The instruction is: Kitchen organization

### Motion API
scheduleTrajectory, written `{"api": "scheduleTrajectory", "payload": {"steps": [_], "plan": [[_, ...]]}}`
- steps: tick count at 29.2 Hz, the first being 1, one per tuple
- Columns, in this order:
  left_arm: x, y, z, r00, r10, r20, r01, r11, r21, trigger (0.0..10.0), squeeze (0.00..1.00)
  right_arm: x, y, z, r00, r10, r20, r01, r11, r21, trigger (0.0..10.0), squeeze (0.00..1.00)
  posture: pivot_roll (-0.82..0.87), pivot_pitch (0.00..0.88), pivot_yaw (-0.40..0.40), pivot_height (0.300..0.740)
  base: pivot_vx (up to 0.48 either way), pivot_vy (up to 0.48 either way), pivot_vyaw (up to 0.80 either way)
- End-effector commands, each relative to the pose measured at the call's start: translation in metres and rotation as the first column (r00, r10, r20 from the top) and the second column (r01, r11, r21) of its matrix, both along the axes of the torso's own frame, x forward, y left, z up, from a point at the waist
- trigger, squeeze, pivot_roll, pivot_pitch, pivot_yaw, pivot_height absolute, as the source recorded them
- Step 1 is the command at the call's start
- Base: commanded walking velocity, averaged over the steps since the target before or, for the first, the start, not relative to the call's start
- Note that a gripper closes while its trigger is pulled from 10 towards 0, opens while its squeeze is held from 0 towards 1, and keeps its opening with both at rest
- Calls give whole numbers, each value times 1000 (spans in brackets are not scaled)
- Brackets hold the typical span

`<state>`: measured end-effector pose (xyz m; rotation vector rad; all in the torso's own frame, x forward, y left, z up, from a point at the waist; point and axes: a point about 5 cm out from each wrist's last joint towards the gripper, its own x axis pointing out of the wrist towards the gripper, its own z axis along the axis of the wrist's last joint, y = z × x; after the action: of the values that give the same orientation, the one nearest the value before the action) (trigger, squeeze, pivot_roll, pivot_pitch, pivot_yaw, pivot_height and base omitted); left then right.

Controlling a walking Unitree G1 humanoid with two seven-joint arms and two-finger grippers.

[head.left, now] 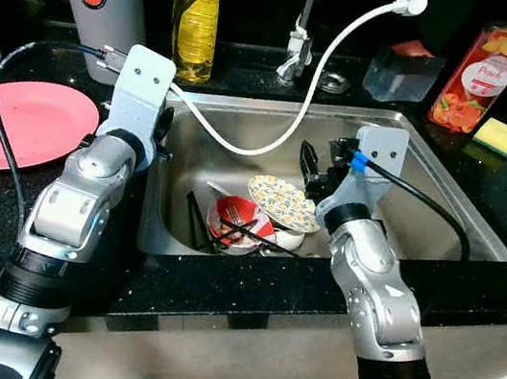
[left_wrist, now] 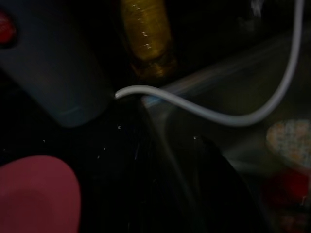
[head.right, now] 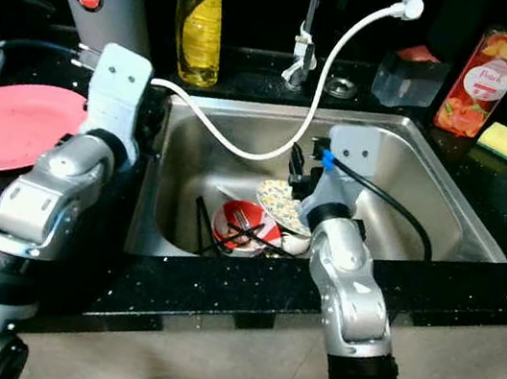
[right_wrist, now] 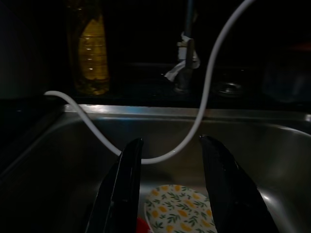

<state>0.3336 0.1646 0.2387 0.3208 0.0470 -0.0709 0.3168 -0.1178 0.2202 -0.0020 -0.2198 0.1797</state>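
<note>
Right gripper [right_wrist: 170,184] spread wide, empty, hovering over the sink [head.left: 447,198] well above the floral plate [head.left: 281,202], which leans on the red bowl [head.left: 234,220] at my 6 o'clock. White hose [head.left: 242,144] droops across at 12 o'clock of the fingers; I judge it could snag on descent. The tilted plate may slip against the bowl. Left gripper [head.left: 162,126] sits at the sink's 9 o'clock rim; can't tell its finger state.

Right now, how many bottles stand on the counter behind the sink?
2: a yellow oil bottle behind the sink's left corner, and a peach soap pump bottle behind its right corner.
</note>
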Motion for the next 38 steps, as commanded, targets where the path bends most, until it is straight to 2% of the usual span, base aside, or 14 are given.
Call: {"api": "scheduleTrajectory", "payload": {"steps": [1, 2, 3, 5, 7, 10, 15, 17, 21, 23, 26, 30, 32, 38], "plan": [[-3, 8, -3, 999, 7, -45, 0, 990, 144, 10000, 0, 0, -7, -1, 1000, -31, -2, 31, 999, 8, 10000, 0, 69, 0, 12, 740, 0, 0, 0], [-5, 11, -3, 998, 6, -57, 6, 978, 208, 10000, 0, 0, -8, -1, 999, -35, -3, 35, 999, 12, 10000, 0, 69, 0, 12, 740, 0, 0, 0], [-5, 11, -3, 998, 6, -57, 6, 978, 208, 10000, 0, 0, -8, -1, 999, -35, -3, 35, 999, 12, 10000, 0, 69, 0, 12, 740, 0, 0, 0], [-11, 22, -6, 995, -27, -93, 62, 918, 392, 10000, 0, 2, -9, -1, 999, -37, -1, 37, 999, 7, 10000, 0, 74, 0, -1, 740, 0, 0, 0], [-16, 33, -11, 992, -15, -126, 78, 857, 509, 10000, 0, 3, -10, -1, 999, -37, -2, 37, 999, 2, 10000, 0, 90, 0, -3, 740, 0, 0, 0], [-23, 54, -16, 986, 29, -167, 82, 782, 618, 10000, 0, 6, -9, -2, 999, -39, -4, 39, 999, -2, 10000, 0, 92, 0, -14, 740, 0, 0, 0], [-30, 61, -25, 969, 38, -242, 137, 736, 663, 10000, 0, 7, -5, -1, 1000, -25, -1, 25, 1000, 1, 10000, 0, 92, 0, -8, 740, 0, 0, 0], [-32, 66, -29, 961, 58, -269, 152, 705, 693, 10000, 0, 7, -4, -1, 1000, -22, 0, 22, 1000, -3, 10000, 0, 87, 0, -11, 740, 0, 0, 0], [-33, 70, -32, 950, 83, -302, 167, 682, 712, 10000, 0, 7, -5, -2, 1000, -25, -5, 25, 1000, -4, 10000, 0, 89, 0, -15, 740, 0, 0, 0], [-34, 77, -34, 941, 108, -321, 180, 644, 743, 10000, 0, 8, -5, -3, 1000, -20, -9, 20, 1000, -7, 10000, 0, 91, 0, -18, 740, 0, 0, 0], [-34, 78, -34, 939, 111, -326, 186, 634, 751, 10000, 0, 8, -5, -3, 1000, -18, -9, 18, 1000, -7, 10000, 0, 91, 0, -18, 740, 0, 0, 0], [-34, 84, -30, 939, 140, -315, 152, 651, 743, 10000, 0, 10, -4, -2, 1000, -14, -4, 14, 1000, -6, 10000, 0, 96, 0, -24, 740, 0, 0, 0], [-33, 98, -27, 926, 199, -322, 114, 664, 739, 10000, 0, 11, -2, -1, 1000, -5, 2, 5, 1000, -5, 10000, 0, 92, 0, -18, 740, 0, 0, 0], [-32, 108, -25, 914, 245, -324, 90, 654, 751, 10000, 0, 10, -3, -1, 1000, -7, 3, 7, 1000, -4, 10000, 0, 85, 0, -13, 740, 0, 0, 0]]}}
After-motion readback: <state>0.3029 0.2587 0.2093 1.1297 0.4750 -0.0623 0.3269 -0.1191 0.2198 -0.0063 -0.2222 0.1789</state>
